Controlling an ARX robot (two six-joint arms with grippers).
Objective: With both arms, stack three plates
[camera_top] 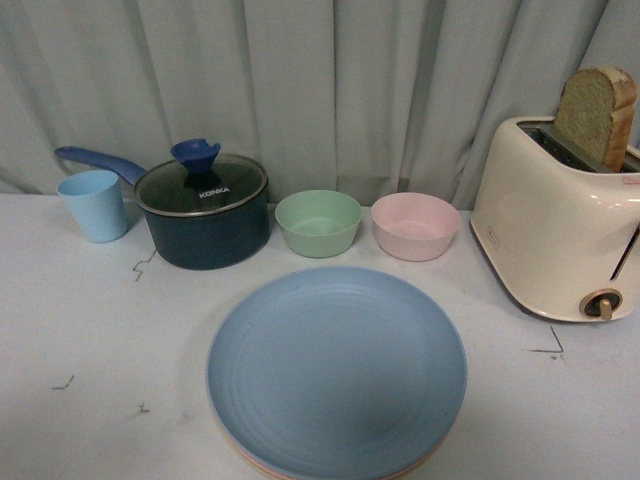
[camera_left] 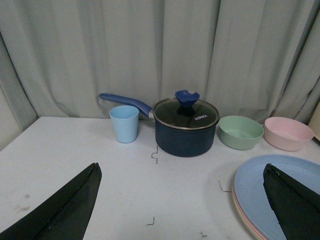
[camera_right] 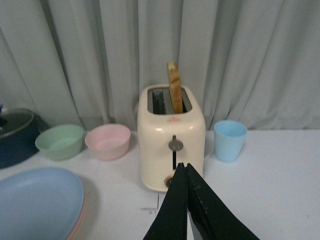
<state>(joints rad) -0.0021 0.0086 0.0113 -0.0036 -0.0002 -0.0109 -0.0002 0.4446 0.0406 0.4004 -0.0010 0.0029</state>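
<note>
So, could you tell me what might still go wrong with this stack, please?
The round matte light blue plate tops the stack, whose near edge leaves the front view, so overhang can't be ruled out. The open left tool is held up, clear of the plates. The shut right tool sits near the cream toaster.

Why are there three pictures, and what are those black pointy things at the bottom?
They all show one table, seen by three cameras on a robot with two arms. One camera sits on its body and looks down at the blue plate, lying on top of other plates. The other two ride on its wrists. The black shapes are its grippers, like pinching hands: the left gripper is spread open, the right gripper is pressed shut. Neither holds anything. Also on the table: a dark pot, a green bowl, a pink bowl, two blue cups, and a toaster with bread.
</note>
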